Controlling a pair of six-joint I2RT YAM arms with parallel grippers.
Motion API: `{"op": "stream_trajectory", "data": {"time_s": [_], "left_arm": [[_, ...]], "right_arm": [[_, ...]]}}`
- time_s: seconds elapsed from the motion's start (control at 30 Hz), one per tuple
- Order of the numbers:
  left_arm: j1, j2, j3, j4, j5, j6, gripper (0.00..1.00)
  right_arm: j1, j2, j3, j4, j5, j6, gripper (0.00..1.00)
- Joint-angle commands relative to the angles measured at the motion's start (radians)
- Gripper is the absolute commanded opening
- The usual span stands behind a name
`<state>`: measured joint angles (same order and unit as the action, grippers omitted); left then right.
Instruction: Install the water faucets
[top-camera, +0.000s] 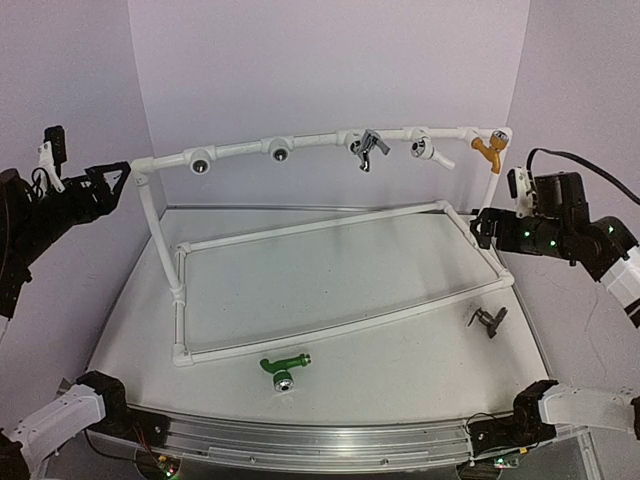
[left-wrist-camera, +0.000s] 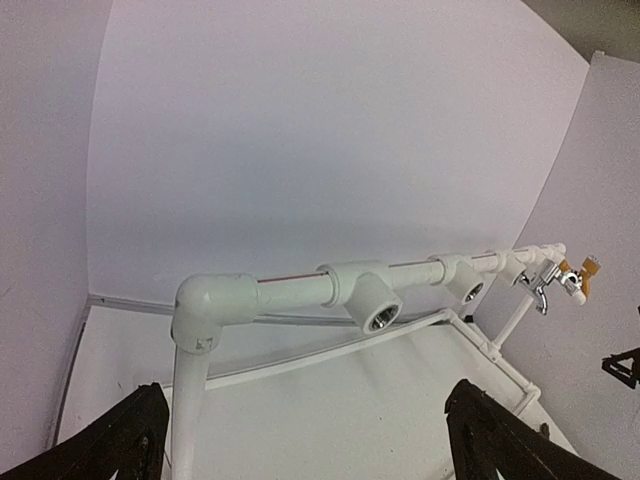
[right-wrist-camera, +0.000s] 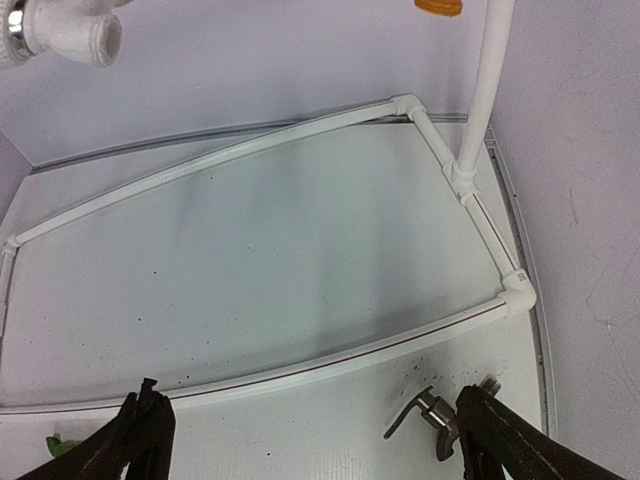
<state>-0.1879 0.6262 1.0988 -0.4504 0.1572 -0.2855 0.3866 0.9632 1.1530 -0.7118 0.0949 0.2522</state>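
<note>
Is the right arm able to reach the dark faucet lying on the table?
Probably yes. The dark faucet lies outside the white pipe frame, on that arm's side, below the open right gripper, and nothing stands between them.

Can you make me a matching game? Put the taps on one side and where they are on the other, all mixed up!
Taps:
1. green tap
2. dark tap
3. orange tap
4. grey tap

Places:
A. at the far right end of the top pipe
B. lying on the table, near the middle of its front edge
C. on the top pipe, just left of the white tap
D. lying on the table, beside the near right corner of the pipe frame

Pairs: 1-B, 2-D, 3-A, 4-C.
</note>
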Motion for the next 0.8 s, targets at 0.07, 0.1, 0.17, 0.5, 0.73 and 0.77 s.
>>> {"op": "stream_trajectory", "data": {"time_s": [0.07, 0.1, 0.17, 0.5, 0.73, 0.77], "left_arm": [[0.002, 0.01, -0.023, 0.002, 0.116, -0.018, 1.0], [0.003, 0.023, -0.033, 0.003, 0.127, -0.026, 1.0], [0.002, 0.045, -0.055, 0.003, 0.149, -0.043, 1.0], [0.001, 0.188, -0.142, 0.01, 0.343, -0.043, 1.0], [-0.024, 0.178, -0.204, 0.061, 0.397, -0.057, 1.0], [-0.025, 0.17, -0.212, 0.066, 0.403, -0.059, 1.0]], "right_arm": [[-0.001, 0.055, -0.031, -0.02, -0.03, 0.051, 0.98], [-0.002, 0.064, -0.04, -0.028, -0.035, 0.062, 0.98], [-0.002, 0.076, -0.069, -0.039, -0.044, 0.093, 0.98], [-0.002, 0.078, -0.265, -0.064, 0.034, 0.309, 0.98], [-0.107, 0.183, -0.369, 0.012, 0.064, 0.408, 0.98], [-0.151, 0.188, -0.4, 0.059, 0.026, 0.402, 0.98]]}}
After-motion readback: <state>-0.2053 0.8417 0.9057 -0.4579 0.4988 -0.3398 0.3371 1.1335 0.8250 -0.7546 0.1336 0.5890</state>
